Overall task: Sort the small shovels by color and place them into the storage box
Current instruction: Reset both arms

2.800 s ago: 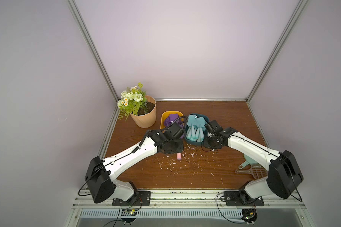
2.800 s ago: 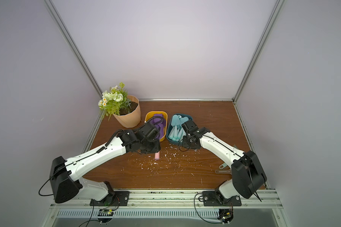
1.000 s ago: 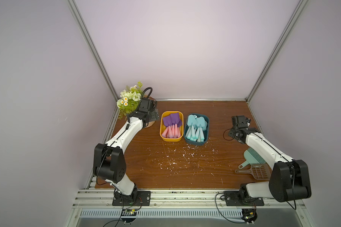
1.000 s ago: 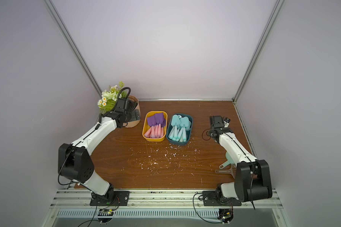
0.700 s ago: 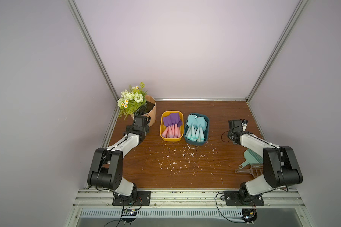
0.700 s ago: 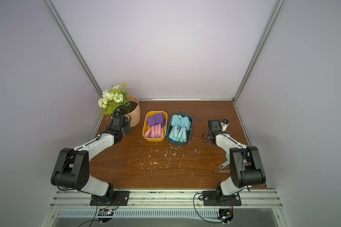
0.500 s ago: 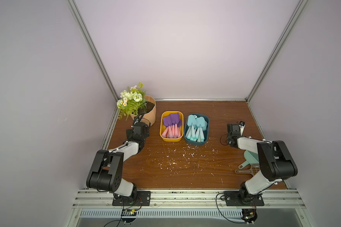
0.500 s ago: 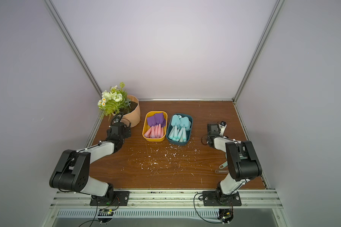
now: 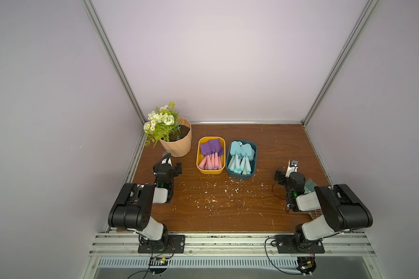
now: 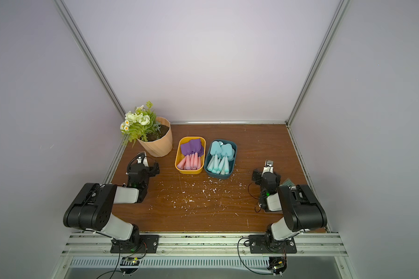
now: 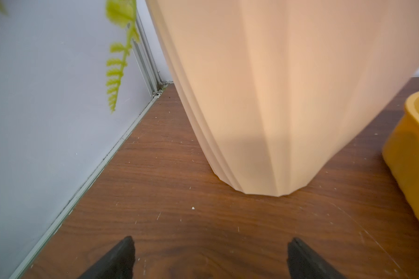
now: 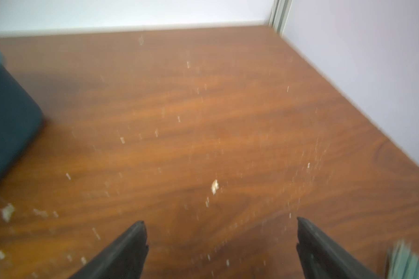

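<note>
top views: high, front, looking down — share whole table [image 9: 228, 212] | wrist views: low, close, facing rear

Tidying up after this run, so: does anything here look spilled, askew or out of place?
Small white flecks lie scattered over the middle of the brown wooden tabletop, like spilled debris. Otherwise tidy: purple-and-pink shovels lie in the yellow box, turquoise shovels in the dark teal box.

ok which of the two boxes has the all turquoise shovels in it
The dark teal plastic box, farther from the peach flowerpot; the yellow plastic box beside it holds the purple-bladed, pink-handled shovels.
</note>
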